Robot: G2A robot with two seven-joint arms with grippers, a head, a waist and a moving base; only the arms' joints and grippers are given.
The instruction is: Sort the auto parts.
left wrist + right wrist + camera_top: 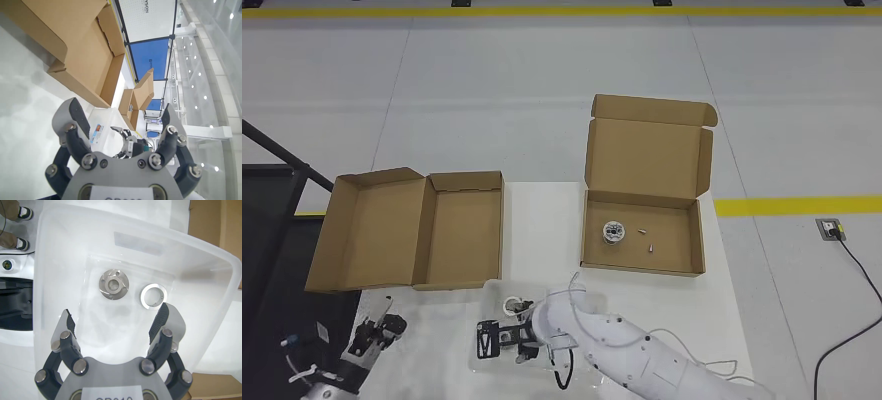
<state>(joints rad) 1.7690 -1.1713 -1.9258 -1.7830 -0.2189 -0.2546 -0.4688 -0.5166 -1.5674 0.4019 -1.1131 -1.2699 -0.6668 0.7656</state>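
White worktop (542, 215) under two cardboard boxes and a clear bin.

At the rear left corner: left box (462, 235), open, with the tray on the worktop and the lid laid flat out over the left edge.

At the rear right corner: right box (672, 250), open, lid standing up along the rear edge. On its floor, toward the near left part of the tray: round part (615, 233), with small screws (647, 241) just beside it and apart from it.

At the front edge, between the two boxes and nearer the left one: bin (62, 275), translucent.

Over the bin: right gripper (116, 310), pointing down into it, fingers spread wide with nothing between them.

By the front left corner, well apart from the bin: left gripper (121, 106), fingers also spread and empty.

Flat on the bin floor: flange (113, 283), a metal disc with a raised hub and small holes. Just beside it, not touching: ring (153, 296), a plain metal band, close to one pad (159, 321) of the right gripper; whether in contact, cannot tell.
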